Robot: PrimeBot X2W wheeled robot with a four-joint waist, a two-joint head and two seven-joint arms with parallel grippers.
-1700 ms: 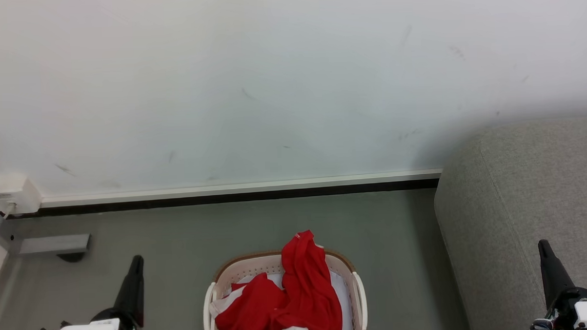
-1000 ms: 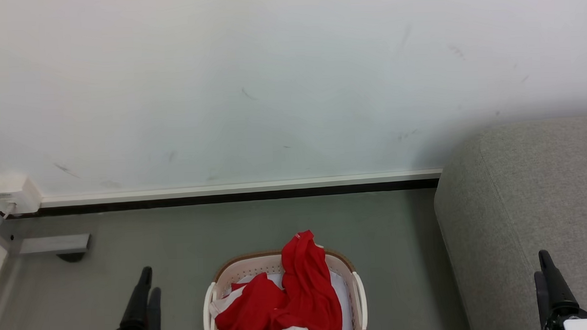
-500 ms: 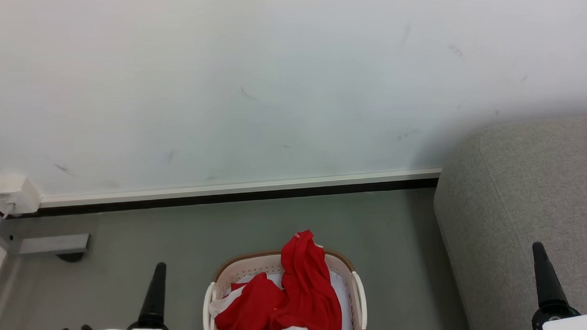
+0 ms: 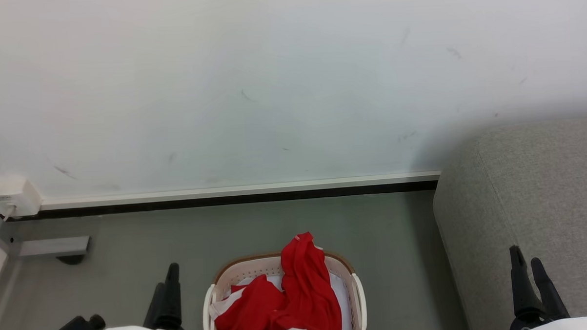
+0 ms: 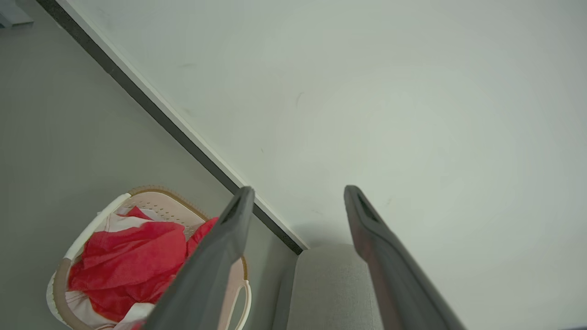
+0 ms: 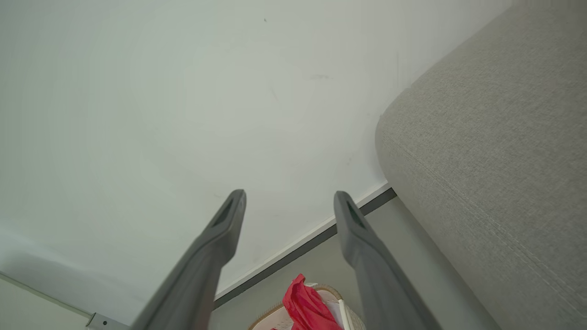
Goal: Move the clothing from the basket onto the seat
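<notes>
The red clothing point(image 4: 290, 294) lies bunched in the cream basket point(image 4: 357, 290) on the grey floor, one fold draped over the brown far rim; it shows too in the left wrist view as the clothing point(image 5: 128, 256) in the basket point(image 5: 94, 222), and low in the right wrist view as clothing point(image 6: 305, 305). The grey seat point(image 4: 534, 195) stands to the right of the basket, seat point(image 6: 495, 137). My left gripper point(image 4: 166, 284) hangs open left of the basket, left gripper point(image 5: 296, 197). My right gripper point(image 4: 525, 262) is open over the seat's front, right gripper point(image 6: 289, 199). Both hold nothing.
A white wall point(image 4: 271, 78) with a white-and-black skirting point(image 4: 236, 192) runs behind the basket. A white socket box point(image 4: 10, 195) and a grey bracket point(image 4: 52, 246) sit at the far left. Bare grey floor point(image 4: 399, 259) lies between basket and seat.
Both grippers have turned on their wrists and drifted inward toward the basket; each now shows two separate fingers. The clothing and basket have not moved.
</notes>
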